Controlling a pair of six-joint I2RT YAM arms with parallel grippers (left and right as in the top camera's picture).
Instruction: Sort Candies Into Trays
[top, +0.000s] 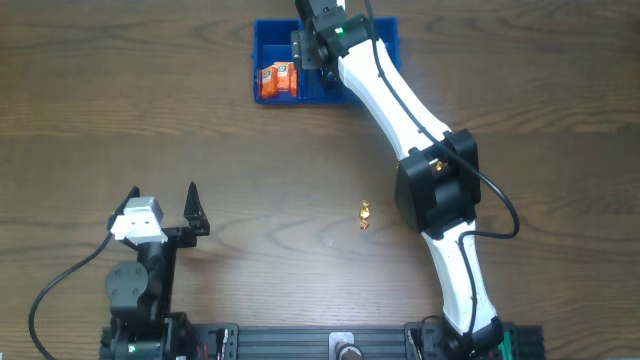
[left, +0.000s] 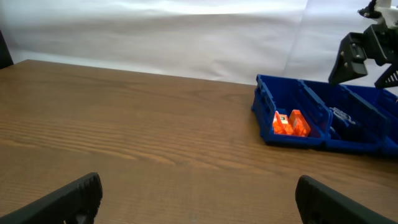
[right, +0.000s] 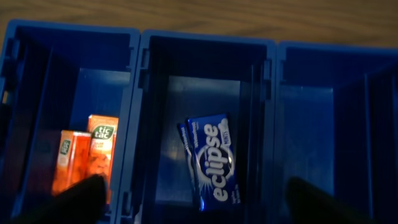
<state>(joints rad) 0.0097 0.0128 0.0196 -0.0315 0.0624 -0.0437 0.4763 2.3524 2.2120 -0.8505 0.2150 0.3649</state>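
1. Find the gold-wrapped candy loose on the surface, just beside the right arm's elbow and well apart from the tray.
2. Expect trouble from the small crinkled wrapper: likely to skid or pop free under a flat pinch, or to get nudged by the elbow housing if swung low.
3. Note three compartments side by side: orange boxes in the left one, blue packs in the middle one. Probably calls for the right-hand one for the gold piece. Risk of a drop into the wrong compartment across thin dividers.
4. Right tool hovering above the middle compartment, fingers spread, gripping nothing. Watch for fingertips clipping a divider or wall on lifting away and shoving the light tray.
5. Left tool near its base, fingers spread wide, gripping nothing, well apart from candy and tray.
6. Broad wood grain between candy and tray, with room to approach from the left or front. Little margin behind the tray, close to the top view's far edge.
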